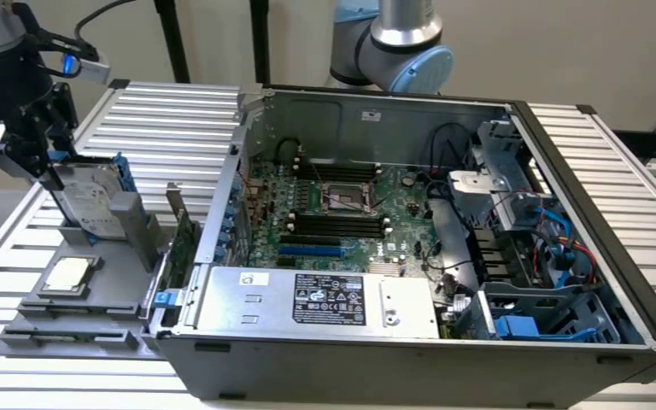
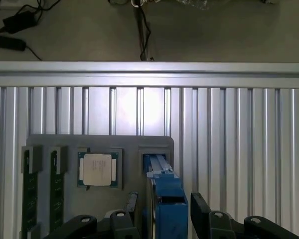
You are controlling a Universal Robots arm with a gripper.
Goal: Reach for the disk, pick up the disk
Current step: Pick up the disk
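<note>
The disk [image 1: 86, 202] stands on edge in a slot of the grey holder tray [image 1: 117, 286] at the exterior view's left, showing silver metal, a white label and blue rails. My gripper [image 1: 45, 166] hangs over its top end, with black fingers reaching down on either side. In the wrist view the disk's blue rail [image 2: 167, 199] sits between the two fingers [image 2: 132, 205], and a narrow gap shows on each side. The jaws look open around the disk, which is still seated in its slot.
A small square silver chip [image 1: 66, 275] [image 2: 97, 169] lies on the same tray, beside two green memory sticks [image 2: 30, 191]. An open computer case [image 1: 419, 231] with a silver power-supply box [image 1: 317, 299] stands to the exterior view's right, on the slatted aluminium table [image 1: 168, 120].
</note>
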